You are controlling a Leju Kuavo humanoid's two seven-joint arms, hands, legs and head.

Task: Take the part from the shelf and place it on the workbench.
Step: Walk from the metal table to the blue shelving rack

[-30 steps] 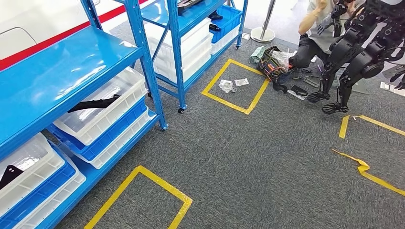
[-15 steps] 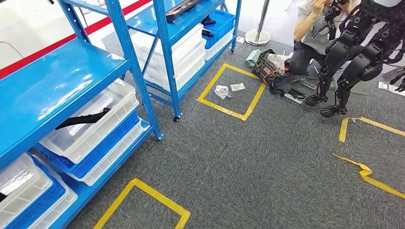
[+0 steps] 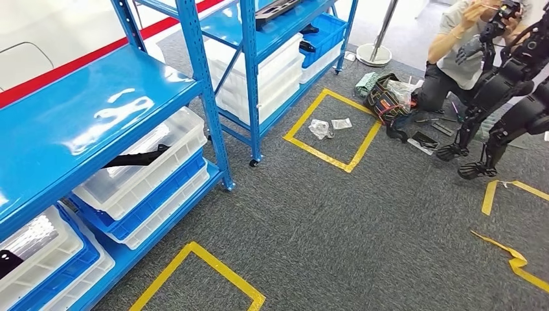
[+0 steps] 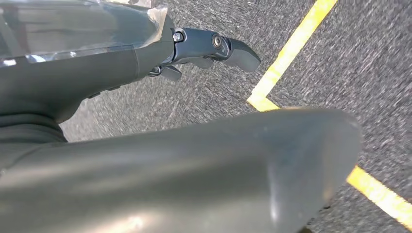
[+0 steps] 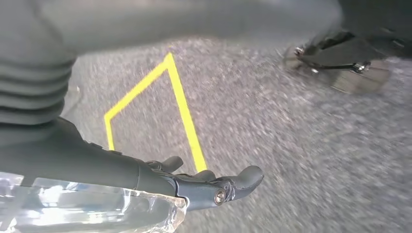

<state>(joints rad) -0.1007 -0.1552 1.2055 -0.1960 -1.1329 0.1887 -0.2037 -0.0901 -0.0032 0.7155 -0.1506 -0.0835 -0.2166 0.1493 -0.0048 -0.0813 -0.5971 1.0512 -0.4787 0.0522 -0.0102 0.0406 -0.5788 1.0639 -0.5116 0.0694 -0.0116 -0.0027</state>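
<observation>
Grey carpet marked with yellow tape squares [image 3: 201,275] is seen from the head view, with blue shelf racks [image 3: 97,116] along the left. On the lower level of the near rack a long black part [image 3: 133,158] is laid across the rim of a clear bin [image 3: 145,165], its long axis running roughly along the rack front, one end raised toward the right. A second dark part [image 3: 8,262] is glimpsed in the bin at the lower left edge.

Both arms are judged to be hanging. The left hand [image 4: 204,51] is shown over carpet with its fingers loosely extended and nothing grasped; the right hand [image 5: 204,184] is likewise slack and empty above the tape. The part lies forward and to the left, so the left hand is judged the nearer. A turn toward the rack would be needed before any reach.

A crouched person [image 3: 463,48] and a dark humanoid robot [image 3: 511,97] are seen at the far right.
</observation>
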